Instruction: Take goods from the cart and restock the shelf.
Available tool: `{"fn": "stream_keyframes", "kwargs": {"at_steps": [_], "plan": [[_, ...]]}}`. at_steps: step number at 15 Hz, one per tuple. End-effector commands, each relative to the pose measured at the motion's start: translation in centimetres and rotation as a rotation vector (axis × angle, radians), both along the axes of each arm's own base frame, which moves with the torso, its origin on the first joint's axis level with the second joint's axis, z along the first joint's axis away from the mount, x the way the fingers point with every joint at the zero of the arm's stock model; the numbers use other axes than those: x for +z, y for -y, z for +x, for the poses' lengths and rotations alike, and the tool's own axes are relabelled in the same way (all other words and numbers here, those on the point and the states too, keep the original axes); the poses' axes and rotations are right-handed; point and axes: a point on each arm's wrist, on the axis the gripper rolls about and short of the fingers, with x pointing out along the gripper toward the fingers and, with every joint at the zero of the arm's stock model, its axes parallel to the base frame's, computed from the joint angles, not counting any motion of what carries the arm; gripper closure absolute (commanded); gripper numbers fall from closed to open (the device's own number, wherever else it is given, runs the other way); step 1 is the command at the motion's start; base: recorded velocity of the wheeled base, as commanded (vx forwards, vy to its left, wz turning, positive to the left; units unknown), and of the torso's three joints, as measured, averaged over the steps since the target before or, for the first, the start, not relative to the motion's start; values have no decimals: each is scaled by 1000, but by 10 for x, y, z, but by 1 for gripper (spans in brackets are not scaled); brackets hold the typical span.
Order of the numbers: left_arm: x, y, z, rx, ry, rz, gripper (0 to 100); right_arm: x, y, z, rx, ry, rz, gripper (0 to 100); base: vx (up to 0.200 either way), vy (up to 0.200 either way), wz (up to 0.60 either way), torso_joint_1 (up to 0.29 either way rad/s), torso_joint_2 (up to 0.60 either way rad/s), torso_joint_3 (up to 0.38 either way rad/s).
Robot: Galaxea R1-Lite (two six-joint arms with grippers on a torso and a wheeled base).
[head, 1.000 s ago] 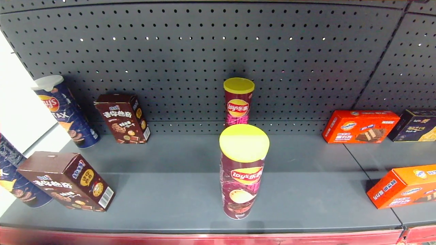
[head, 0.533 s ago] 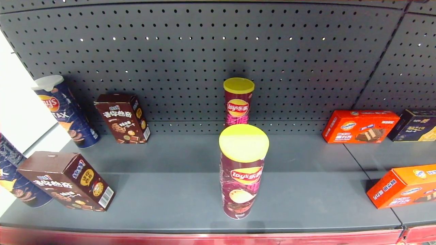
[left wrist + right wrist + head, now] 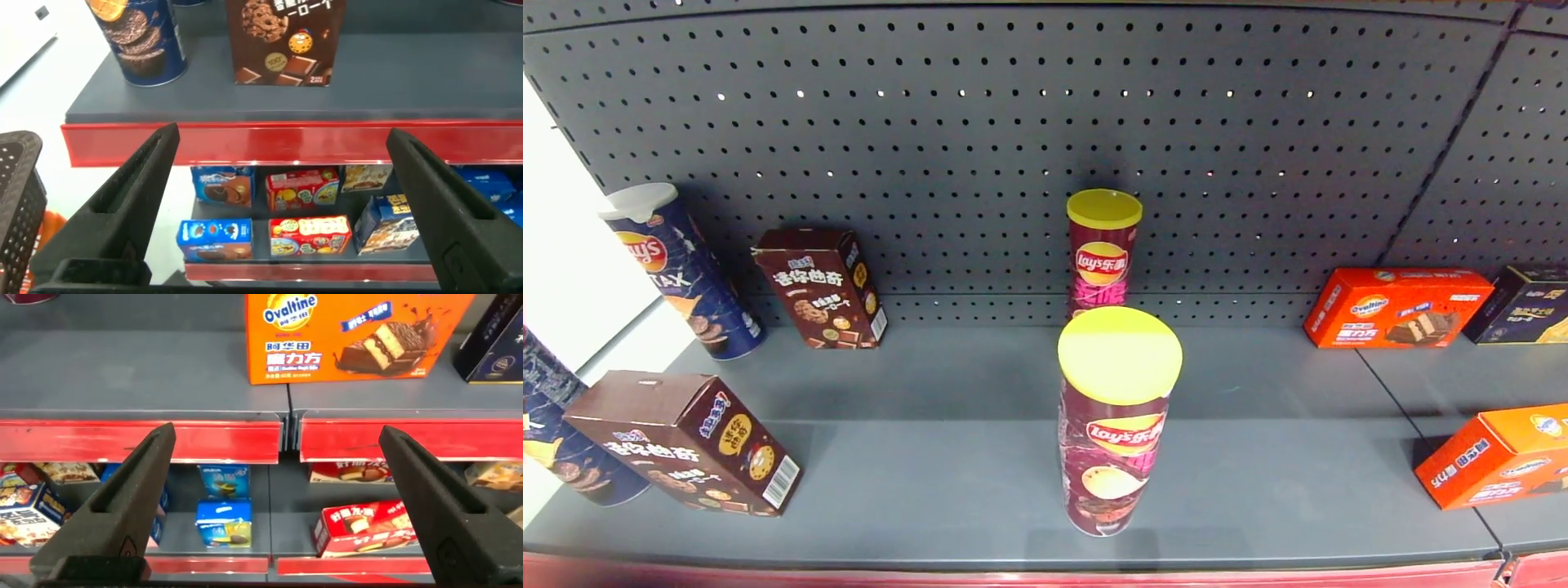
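My left gripper (image 3: pixel 282 135), fingers apart and empty, faces a brown cookie box (image 3: pixel 282 41) on the shelf (image 3: pixel 409 98); my right gripper (image 3: pixel 278 431), also apart, faces an orange box (image 3: pixel 359 335).

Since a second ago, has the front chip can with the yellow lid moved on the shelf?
No. The front can stays directly before the back can; everything shifted together, so the camera moved.
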Motion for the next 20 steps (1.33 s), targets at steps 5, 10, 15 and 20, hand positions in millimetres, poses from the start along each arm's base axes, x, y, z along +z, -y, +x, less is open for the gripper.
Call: {"fn": "stream_keyframes", "kwargs": {"at_steps": [5, 10, 15, 20], "plan": [[0, 0, 0, 2, 1, -2, 0, 0, 0, 0, 0, -2, 0, 0, -40, 0, 0, 0, 1, 0], [0, 0, 0, 2, 1, -2, 0, 0, 0, 0, 0, -2, 0, 0, 0, 0, 0, 0, 0, 0], [0, 0, 0, 4, 1, -2, 0, 0, 0, 0, 0, -2, 0, 0, 0, 0, 0, 0, 0, 0], [0, 0, 0, 2, 1, -2, 0, 0, 0, 0, 0, -2, -3, 0, 0, 0, 0, 0, 0, 0]]}}
